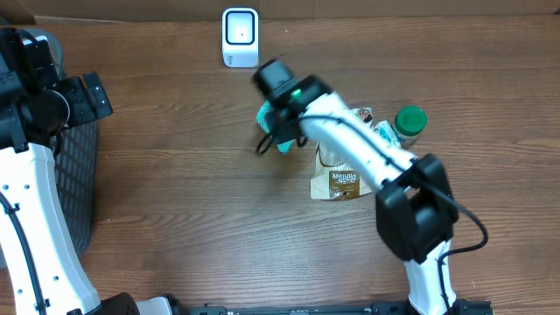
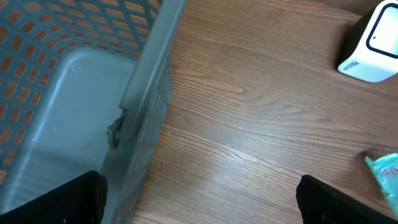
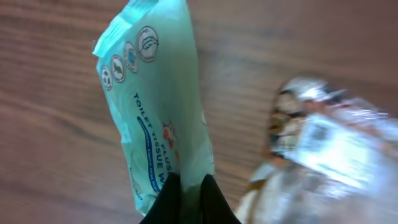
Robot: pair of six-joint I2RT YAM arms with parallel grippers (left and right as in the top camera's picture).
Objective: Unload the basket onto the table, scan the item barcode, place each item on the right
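The item is a mint-green pack of toilet tissue wipes (image 3: 158,106), pinched at its lower edge by my right gripper (image 3: 189,196), which is shut on it. From overhead the pack (image 1: 266,115) shows beside the right gripper (image 1: 278,124), left of the pile of goods. Its barcode is not visible. The white scanner (image 1: 240,37) stands at the back of the table, also seen in the left wrist view as the scanner (image 2: 373,43). My left gripper (image 2: 202,205) is open and empty over the basket's edge, far left.
A grey mesh basket (image 1: 74,175) stands at the left; its rim (image 2: 149,74) runs under the left gripper. A clear crinkly bag (image 3: 323,143), a brown packet (image 1: 337,184) and a green-lidded jar (image 1: 409,122) lie right of the pack.
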